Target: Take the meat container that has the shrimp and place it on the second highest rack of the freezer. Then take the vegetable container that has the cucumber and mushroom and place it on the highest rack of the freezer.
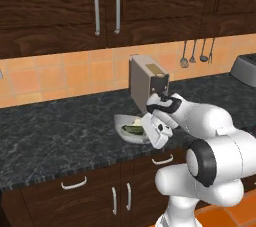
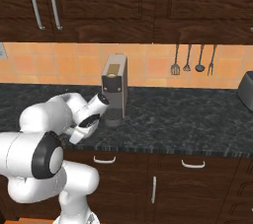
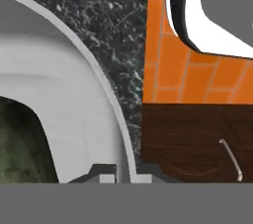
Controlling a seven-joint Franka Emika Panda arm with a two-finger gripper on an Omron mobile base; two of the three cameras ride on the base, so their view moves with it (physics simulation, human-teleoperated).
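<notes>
the gripper (image 3: 124, 171) was closed on the rim of the white vegetable container (image 1: 126, 130), which sat near the front edge of the dark worktop (image 1: 60, 136), holding a cucumber (image 1: 133, 129).

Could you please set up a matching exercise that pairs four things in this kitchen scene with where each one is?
Things:
1. vegetable container
2. coffee machine
3. hanging utensils
4. end effector

Places:
A. on the orange tile wall, below the upper cabinets
B. closed on the white rim of the container
C. upright on the dark counter, near the wall
D. on the counter near its front edge, cucumber inside

Pairs: 1-D, 2-C, 3-A, 4-B
</notes>
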